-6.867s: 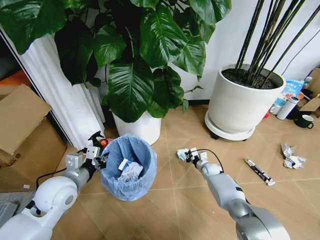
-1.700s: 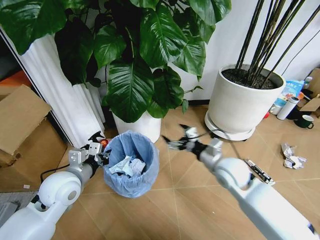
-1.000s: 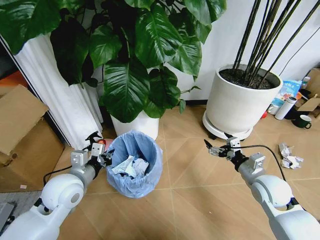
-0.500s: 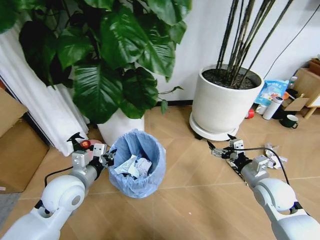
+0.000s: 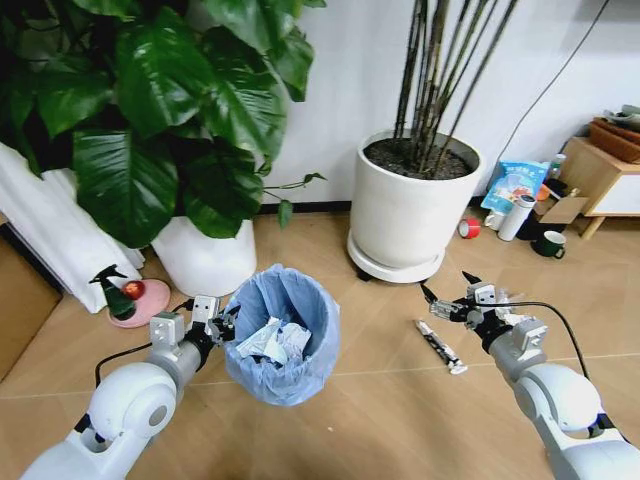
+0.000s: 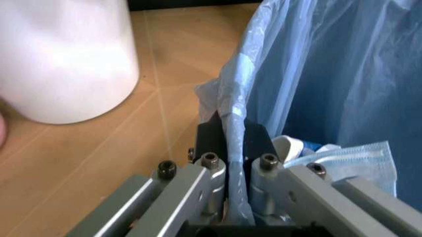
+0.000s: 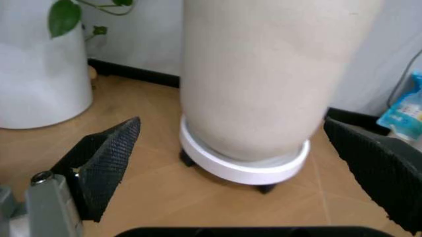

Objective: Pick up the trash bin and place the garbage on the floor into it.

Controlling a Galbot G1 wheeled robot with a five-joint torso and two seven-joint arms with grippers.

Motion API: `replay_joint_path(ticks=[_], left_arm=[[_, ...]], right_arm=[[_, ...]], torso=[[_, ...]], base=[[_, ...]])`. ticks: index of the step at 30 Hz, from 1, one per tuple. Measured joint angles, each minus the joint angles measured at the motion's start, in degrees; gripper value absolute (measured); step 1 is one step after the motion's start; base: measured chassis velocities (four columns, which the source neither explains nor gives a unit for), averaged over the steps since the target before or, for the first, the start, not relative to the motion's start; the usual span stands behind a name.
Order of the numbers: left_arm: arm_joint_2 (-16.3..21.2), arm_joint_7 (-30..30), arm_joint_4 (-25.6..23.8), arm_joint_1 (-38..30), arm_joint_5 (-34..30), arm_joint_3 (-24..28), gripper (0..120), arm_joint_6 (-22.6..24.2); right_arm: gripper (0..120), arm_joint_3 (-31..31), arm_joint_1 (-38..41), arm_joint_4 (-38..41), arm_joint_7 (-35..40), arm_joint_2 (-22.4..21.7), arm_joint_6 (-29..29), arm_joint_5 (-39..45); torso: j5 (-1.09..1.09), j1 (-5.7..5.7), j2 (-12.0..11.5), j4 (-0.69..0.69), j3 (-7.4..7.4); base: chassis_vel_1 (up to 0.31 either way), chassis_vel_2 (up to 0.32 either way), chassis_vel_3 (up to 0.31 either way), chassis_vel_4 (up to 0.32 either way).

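Note:
The trash bin point(image 5: 290, 345), a small round bin lined with a crinkly light-blue bag, is at lower centre of the head view, with white paper wads point(image 5: 270, 340) inside. My left gripper point(image 5: 216, 323) is shut on its near-left rim. In the left wrist view the fingers point(image 6: 212, 170) pinch the bag's edge point(image 6: 232, 123). My right gripper point(image 5: 450, 298) hangs open over the floor to the right, well above a black-white stick wrapper point(image 5: 441, 347) lying on the tiles. The right wrist view shows this gripper point(image 7: 232, 123) spread wide with nothing in it.
A large white pot point(image 5: 405, 215) on a wheeled base stands behind the right gripper. Left of the bin are a second white pot point(image 5: 205, 265) with broad leaves and a green spray bottle point(image 5: 118, 296). A white bottle point(image 5: 513, 218), a dark mug point(image 5: 549, 244) and a wooden unit point(image 5: 605, 170) are at the right.
The camera has swung to the right, so the plants and floor items have slid left, but not the bin. The left gripper still holds the bin rim. The open right gripper now hangs above the stick wrapper.

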Motion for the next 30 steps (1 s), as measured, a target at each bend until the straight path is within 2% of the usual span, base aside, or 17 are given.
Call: replay_joint_path(ticks=[6,8,11,13,16,23,25,28,30], left_arm=[[0.0,0.0,0.0,-0.1,0.0,0.0,0,0.0],[0.0,0.1,0.0,0.0,0.0,0.0,0,-0.1],[0.0,0.1,0.0,0.0,0.0,0.0,0,-0.1],[0.0,0.2,0.0,-0.2,0.0,0.0,0,-0.1],[0.0,0.2,0.0,-0.3,-0.1,0.0,0,-0.1],[-0.1,0.3,0.0,-0.4,-0.2,-0.2,0,-0.2],[-0.2,0.4,0.0,-0.4,-0.2,-0.2,0,-0.2],[-0.3,0.4,0.0,-0.3,-0.2,-0.3,0,-0.2],[-0.5,0.4,0.0,-0.3,-0.2,-0.3,0,-0.3]], right_arm=[[100,0.0,0.0,-0.2,-0.1,0.0,0.1,0.0],[100,-0.1,0.1,-0.3,-0.1,0.0,0.1,0.0],[100,-0.2,0.1,-0.4,-0.1,0.0,0.1,-0.1],[100,-0.3,0.1,-0.6,-0.1,0.0,0.3,-0.2],[100,-0.4,0.2,-0.8,-0.2,-0.1,0.6,-0.3],[100,-0.9,0.6,-1.2,-0.5,-0.1,0.8,-0.7],[100,-0.9,0.6,-1.3,-0.5,-0.1,0.7,-1.0],[100,-0.8,0.3,-1.6,-0.5,-0.4,0.7,-1.2],[100,0.2,-0.4,-2.3,-2.1,-1.2,1.7,-1.8]], torso=[[-0.02,0.00,0.0,0.00,0.00],[0.05,0.00,0.0,0.00,0.00],[-0.02,0.00,0.0,0.00,0.00],[0.04,0.00,0.0,0.01,0.00],[-0.02,0.00,0.0,-0.01,0.00],[0.03,0.00,0.0,0.01,0.00],[-0.02,0.00,0.0,0.00,0.00],[0.07,0.00,0.0,0.00,0.00],[0.00,0.00,0.0,-0.01,0.00]], base=[[-0.188,-0.197,0.201,0.199],[-0.209,-0.184,0.182,0.189],[-0.198,-0.194,0.194,0.211],[-0.196,-0.207,0.205,0.211],[-0.207,-0.214,0.202,0.193],[-0.204,-0.195,0.203,0.195],[-0.175,-0.178,0.158,0.173],[-0.168,-0.138,0.157,0.146],[-0.093,-0.095,0.074,0.096]])
